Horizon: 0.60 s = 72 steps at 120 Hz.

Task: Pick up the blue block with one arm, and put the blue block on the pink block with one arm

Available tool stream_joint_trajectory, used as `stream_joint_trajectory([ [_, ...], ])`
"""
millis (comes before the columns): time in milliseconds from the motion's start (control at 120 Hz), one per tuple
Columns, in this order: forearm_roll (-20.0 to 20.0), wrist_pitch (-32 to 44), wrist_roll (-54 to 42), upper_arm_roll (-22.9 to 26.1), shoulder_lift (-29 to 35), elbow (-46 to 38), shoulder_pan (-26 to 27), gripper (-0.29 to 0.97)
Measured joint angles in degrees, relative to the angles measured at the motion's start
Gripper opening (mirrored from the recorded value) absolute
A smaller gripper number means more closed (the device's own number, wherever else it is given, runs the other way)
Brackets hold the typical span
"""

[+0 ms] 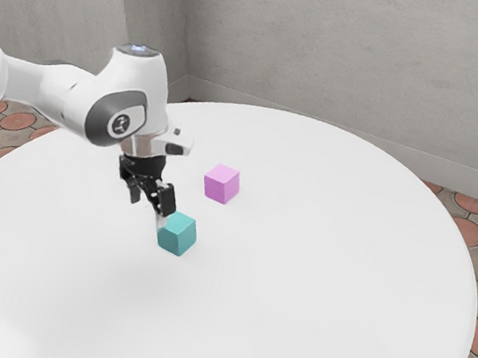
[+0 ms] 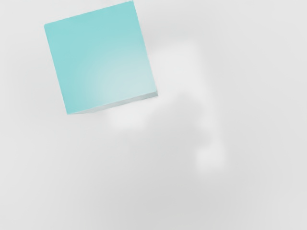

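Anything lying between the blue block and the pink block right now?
Nothing. In the exterior view, the stretch of white table between the blue block and the pink block is bare.

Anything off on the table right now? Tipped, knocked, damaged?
Nothing stands out. The blue block and pink block both sit flat and apart on the white table, undamaged. The hand hovers open beside the blue block.

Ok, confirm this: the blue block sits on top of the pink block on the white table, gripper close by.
Wrong in one point: the blue block rests on the white table itself, apart from the pink block, not on top of it. The exterior view shows this. The gripper is indeed close by.
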<state>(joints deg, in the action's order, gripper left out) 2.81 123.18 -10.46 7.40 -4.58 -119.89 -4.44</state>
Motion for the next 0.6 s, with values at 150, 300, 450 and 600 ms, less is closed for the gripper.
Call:
stream_joint_trajectory([
  [150,0.33,1.72,1.79,-2.04,-3.9,2.62,-0.61,0.68],
  [300,0.53,1.84,3.34,-3.05,-9.78,8.57,0.1,0.68],
  [450,0.35,1.01,4.84,-4.28,-13.07,10.57,0.26,0.68],
  [600,0.07,0.73,6.59,-4.37,-15.24,11.64,0.95,0.68],
])
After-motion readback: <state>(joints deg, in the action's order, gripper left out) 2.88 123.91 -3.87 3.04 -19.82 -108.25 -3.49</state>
